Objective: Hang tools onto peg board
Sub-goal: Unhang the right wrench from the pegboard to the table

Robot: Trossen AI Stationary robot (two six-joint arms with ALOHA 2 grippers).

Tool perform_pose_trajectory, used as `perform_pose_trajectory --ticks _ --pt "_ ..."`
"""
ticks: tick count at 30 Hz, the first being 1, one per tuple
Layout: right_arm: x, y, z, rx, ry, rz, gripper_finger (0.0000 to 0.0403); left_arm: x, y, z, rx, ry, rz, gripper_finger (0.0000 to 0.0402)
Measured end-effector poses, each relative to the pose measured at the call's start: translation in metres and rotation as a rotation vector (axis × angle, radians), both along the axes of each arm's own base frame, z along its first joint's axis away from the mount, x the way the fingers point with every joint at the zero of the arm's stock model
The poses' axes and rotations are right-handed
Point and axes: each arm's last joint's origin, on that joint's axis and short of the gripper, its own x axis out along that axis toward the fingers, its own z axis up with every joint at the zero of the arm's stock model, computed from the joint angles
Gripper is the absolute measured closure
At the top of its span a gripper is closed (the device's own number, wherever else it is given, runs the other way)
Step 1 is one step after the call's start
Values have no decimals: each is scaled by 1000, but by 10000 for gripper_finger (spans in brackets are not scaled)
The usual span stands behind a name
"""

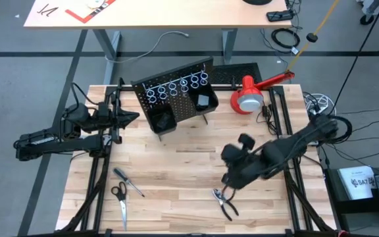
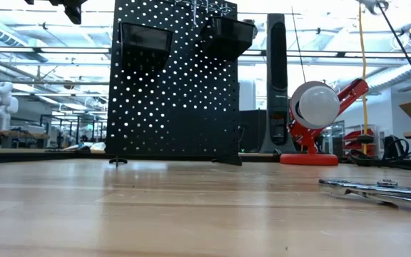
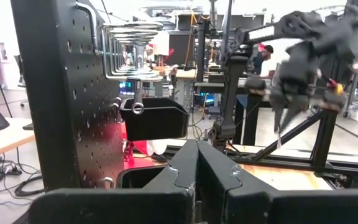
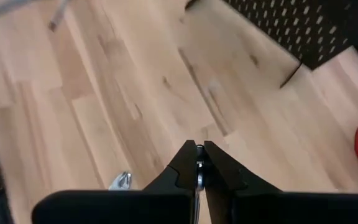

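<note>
Three loose tools lie on the wooden worktop (image 1: 176, 171): one screwdriver (image 1: 128, 182) pointing diagonally, one pair of scissors (image 1: 120, 199) with blades aimed at the near edge, and one pair of pliers (image 1: 226, 203), long axis slanted, handles toward the near edge. One peg board (image 1: 176, 99) stands upright near the far edge, carrying six silver rings (image 1: 176, 87) and two black bins (image 1: 204, 102). Left end effector (image 1: 133, 117) is closed, empty, beside the board. Right end effector (image 1: 227, 180) is closed, pinching a small metal piece (image 4: 199, 179), above the pliers.
</note>
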Motion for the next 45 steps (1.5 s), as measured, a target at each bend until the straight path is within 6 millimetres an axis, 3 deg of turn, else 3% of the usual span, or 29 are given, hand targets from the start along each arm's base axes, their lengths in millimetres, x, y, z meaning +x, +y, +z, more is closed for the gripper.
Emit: perform_pose_trajectory --ticks 10,18,22,30,45 --pt "50 38 -98 70 295 -107 398 0 0 0 -5 -1 0 388" --pt "74 42 -166 117 515 -188 398 0 0 0 -5 -1 -1 388" --pt "82 41 -191 121 576 -204 398 0 0 0 -6 -1 -1 388" --pt "90 33 -204 125 579 -252 397 0 0 0 -8 0 -1 388" --pt "96 33 -205 140 530 -208 339 0 0 0 -8 0 -1 388"
